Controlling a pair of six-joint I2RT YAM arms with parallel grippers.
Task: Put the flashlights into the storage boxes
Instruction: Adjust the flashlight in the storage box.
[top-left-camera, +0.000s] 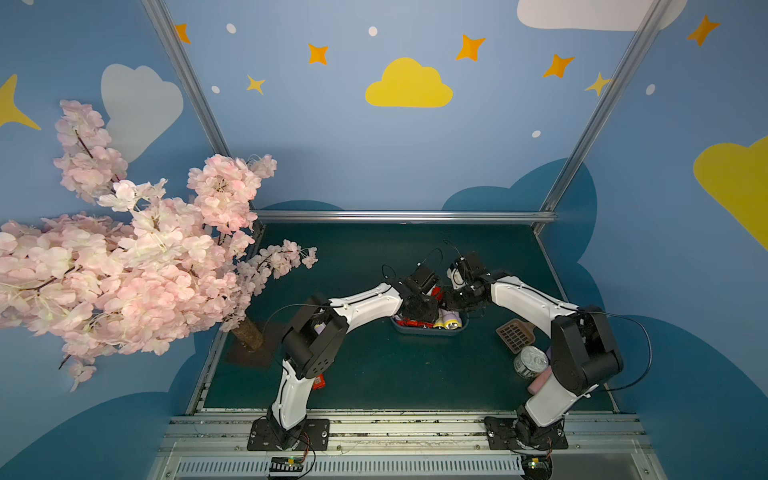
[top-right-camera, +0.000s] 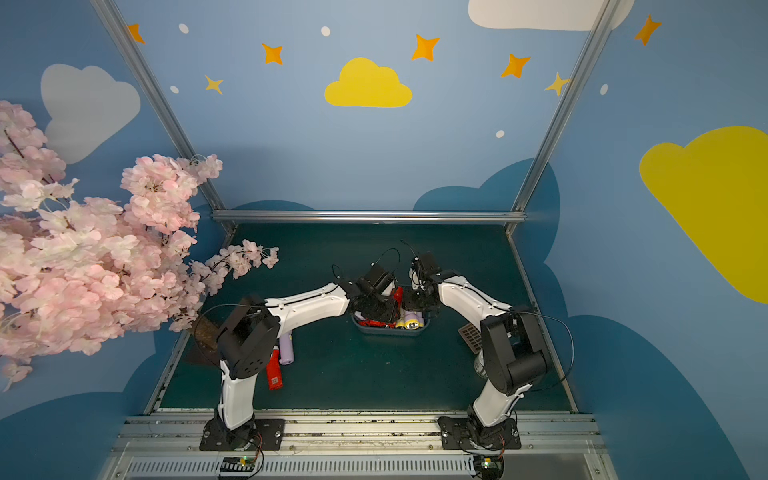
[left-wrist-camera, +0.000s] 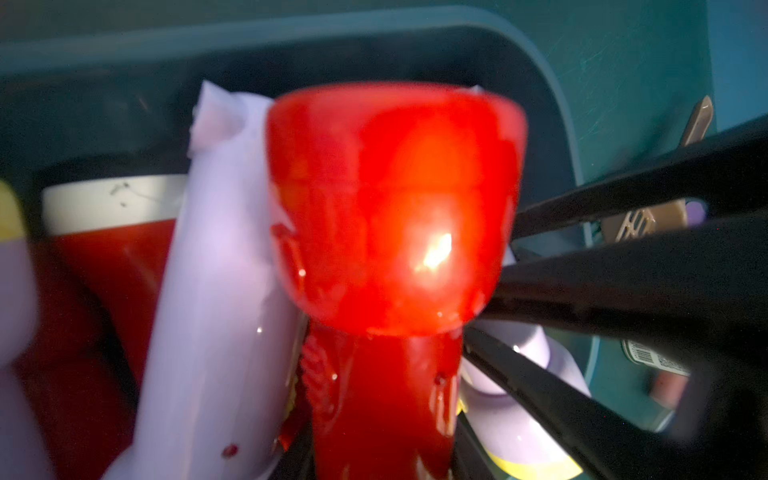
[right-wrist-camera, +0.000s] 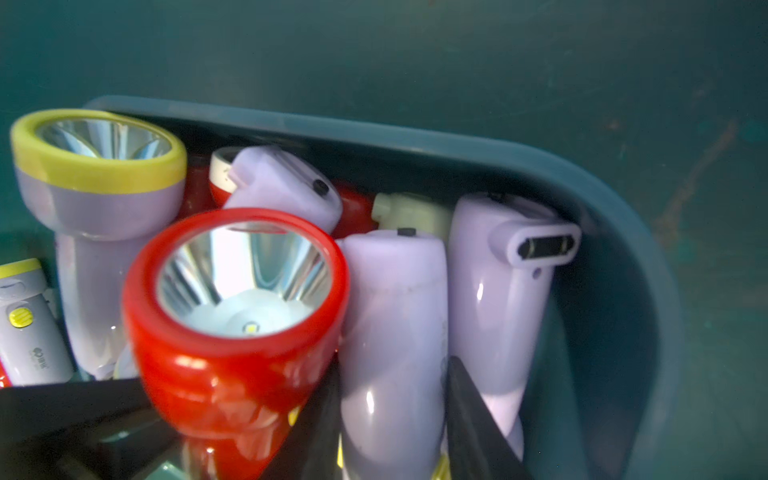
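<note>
The dark blue-grey storage box (top-left-camera: 428, 331) (top-right-camera: 388, 331) sits mid-table, piled with several red and lilac flashlights. Both grippers are down in it. My left gripper (top-left-camera: 420, 309) (left-wrist-camera: 382, 424) is shut on the handle of a red flashlight (left-wrist-camera: 395, 208), its head tilted up over the pile. My right gripper (top-left-camera: 455, 304) (right-wrist-camera: 395, 415) is shut on a lilac flashlight (right-wrist-camera: 395, 316) lying near the box's end wall (right-wrist-camera: 615, 257), one black finger against each side. A red flashlight (top-right-camera: 274, 370) and a lilac one (top-right-camera: 286, 349) lie on the mat by the left arm.
A brown slotted scoop (top-left-camera: 515, 334), a silver tin can (top-left-camera: 531, 361) and a pink cylinder (top-left-camera: 540, 381) lie beside the right arm. A pink blossom tree (top-left-camera: 124, 257) overhangs the table's left side, its trunk (top-left-camera: 249, 334) at the left edge.
</note>
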